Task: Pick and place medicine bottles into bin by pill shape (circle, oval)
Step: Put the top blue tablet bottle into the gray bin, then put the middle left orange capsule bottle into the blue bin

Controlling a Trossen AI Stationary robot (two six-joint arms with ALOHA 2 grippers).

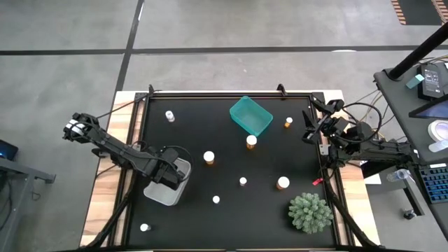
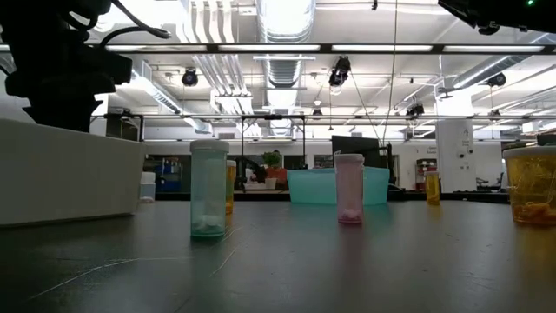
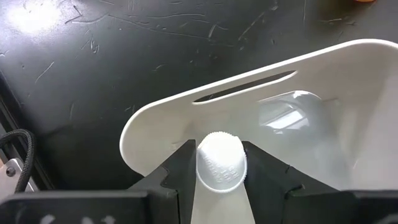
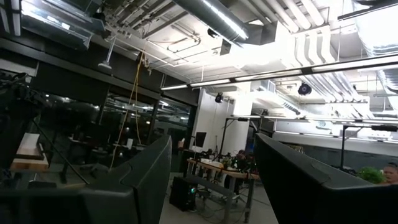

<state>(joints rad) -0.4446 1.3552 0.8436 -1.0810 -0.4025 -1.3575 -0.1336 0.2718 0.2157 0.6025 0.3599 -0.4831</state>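
Left pincer [image 3: 221,171] clamped on white-capped bottle [image 3: 220,163] above white bin [image 3: 348,93]. Right pincer [image 4: 211,180] open, empty, at counter [image 1: 210,126] edge.

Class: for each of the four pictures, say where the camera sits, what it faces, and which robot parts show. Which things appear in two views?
High: overhead, straight down; both arms.
Low: table height, facing the room; dark arm parts at the top.
Left wrist: over the white bin; left claw grips a white-capped bottle.
Right wrist: faces the room; right claw open, empty.
Shared: white bin and teal bin, high and low views.
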